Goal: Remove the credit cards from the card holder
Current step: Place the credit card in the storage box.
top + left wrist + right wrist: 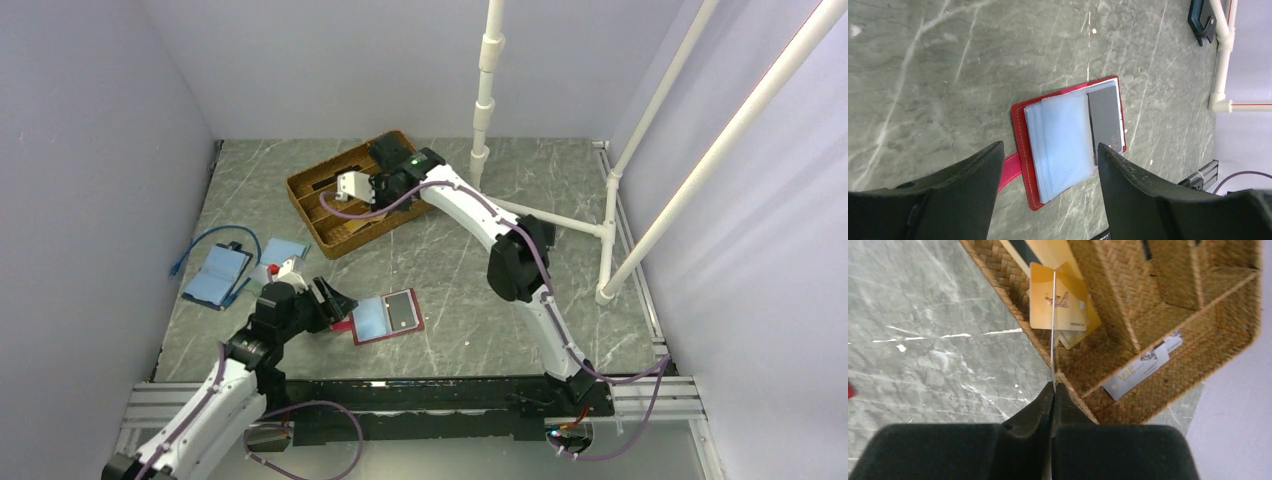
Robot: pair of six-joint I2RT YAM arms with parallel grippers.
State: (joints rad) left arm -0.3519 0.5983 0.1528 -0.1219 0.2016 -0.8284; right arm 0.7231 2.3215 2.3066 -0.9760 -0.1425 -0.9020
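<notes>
The red card holder [372, 338] lies open on the table, clear pockets up, with a dark card [401, 310] in its right half. In the left wrist view the holder [1023, 145] shows its pale pockets, the dark VIP card [1105, 117] and the red snap tab [1010, 170]. My left gripper [336, 300] [1048, 150] is open and empty just above the holder's near edge. My right gripper [372, 185] [1053, 387] is shut on a thin card [1053, 330] seen edge-on over the wicker basket [1088, 370]. Gold cards [1043, 305] and a silver-grey VIP card [1140, 369] lie in the basket.
The wicker basket [310, 215] stands at the back centre, divided into compartments. A light-blue booklet case [218, 275] with a blue cable [205, 240] lies at the left. A white pipe frame [610, 190] stands at the back right.
</notes>
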